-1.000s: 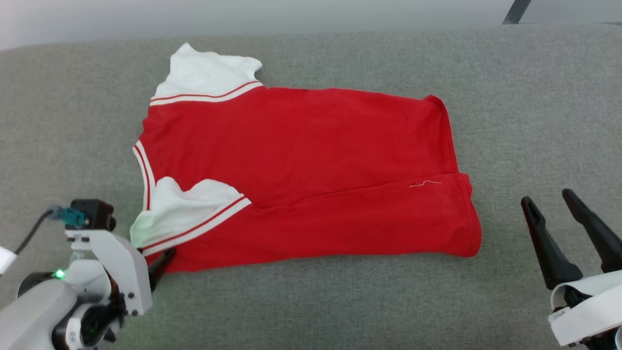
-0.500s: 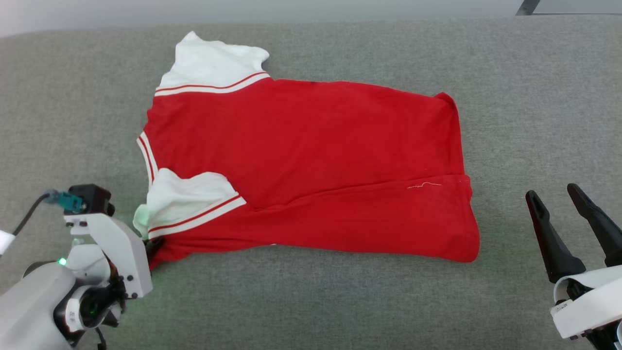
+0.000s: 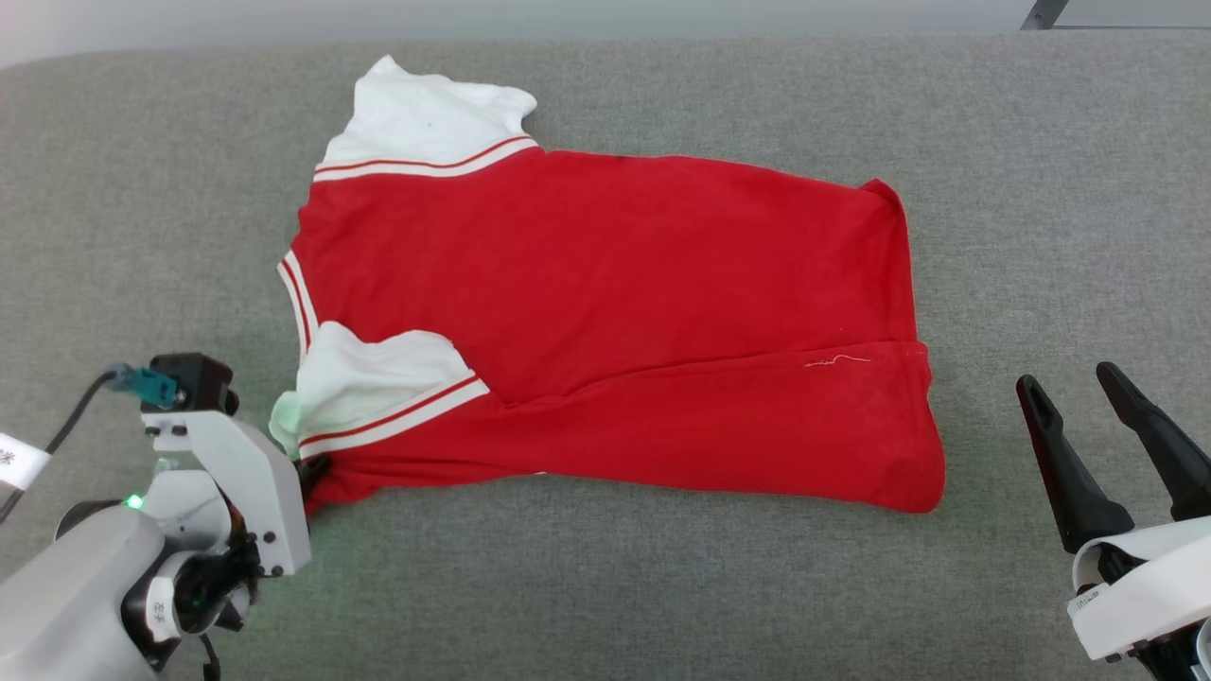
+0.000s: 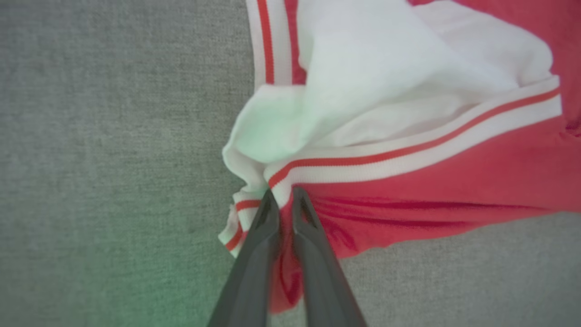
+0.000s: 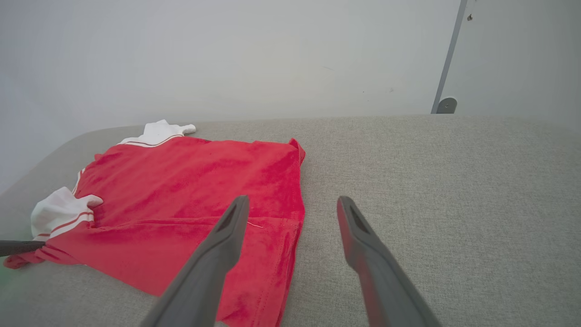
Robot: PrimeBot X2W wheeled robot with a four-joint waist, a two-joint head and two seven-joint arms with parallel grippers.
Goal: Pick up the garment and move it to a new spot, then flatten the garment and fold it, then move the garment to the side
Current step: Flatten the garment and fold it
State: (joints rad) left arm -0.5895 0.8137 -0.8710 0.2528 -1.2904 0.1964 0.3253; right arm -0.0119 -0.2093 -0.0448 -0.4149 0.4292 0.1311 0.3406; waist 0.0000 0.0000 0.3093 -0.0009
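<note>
Two grippers, one garment. The garment (image 3: 605,322), a red jersey with white sleeves, lies spread across the middle of a grey cushioned surface (image 3: 662,586), collar end toward the robot's left and hem (image 3: 922,426) toward its right. A line runs along the near long side. I cannot tell whether it is a crease or an overlapping layer.

Left gripper (image 3: 317,468): clenched on the jersey's near left corner. The left wrist view shows red cloth pinched between the two dark fingers, just below the striped trim of the near sleeve (image 3: 378,378). Wrinkles fan out from the pinch and the corner is gathered to a point, so the cloth is under light tension there. The grip sits low, at the surface.

Right gripper (image 3: 1069,378): released, fingers spread, holding nothing. It hovers over bare cushion near the hem end without touching the cloth.

Judgement: a corner pinch gives a handle on the whole jersey without crushing the body. The right gripper looks stationed to take the matching hem corner, since two held corners would keep the cloth spread when it is lifted or drawn.

Risk: if only the left corner is pulled, the jersey would likely trail and bunch.
</note>
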